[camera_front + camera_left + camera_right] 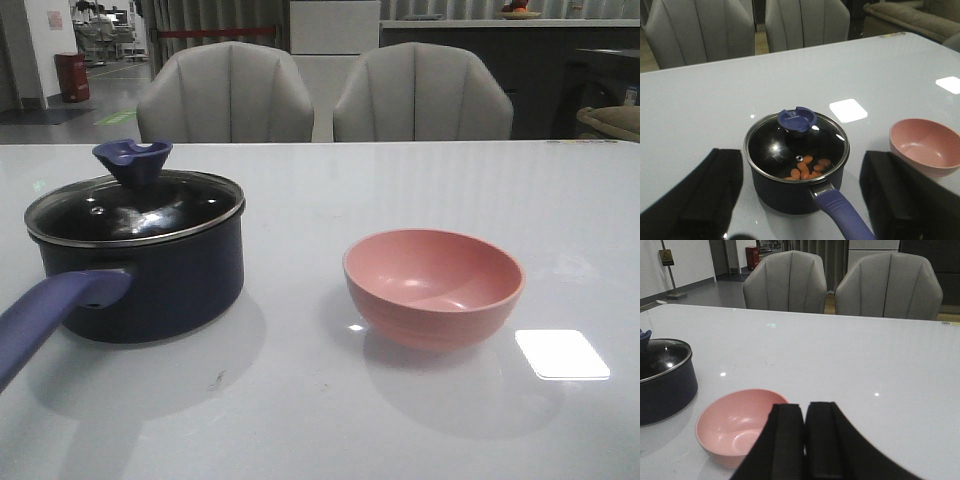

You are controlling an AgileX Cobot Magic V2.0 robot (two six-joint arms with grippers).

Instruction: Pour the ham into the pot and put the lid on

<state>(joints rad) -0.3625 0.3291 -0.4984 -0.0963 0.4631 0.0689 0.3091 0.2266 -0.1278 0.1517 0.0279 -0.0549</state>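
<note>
The dark pot (150, 280) stands at the table's left with its blue-purple handle (45, 320) pointing toward the front. The glass lid (140, 210) with its blue knob (133, 160) sits on it. In the left wrist view the ham lies inside the pot (790, 192) under the lid (795, 145). The pink bowl (433, 285) stands empty to the right. My left gripper (802, 200) is open, back from the pot and above it, with nothing between its fingers. My right gripper (805, 425) is shut and empty, beside the bowl (735, 422).
Two grey chairs (320, 95) stand behind the table's far edge. Bright light patches (562, 353) reflect on the white tabletop right of the bowl. Neither arm shows in the front view.
</note>
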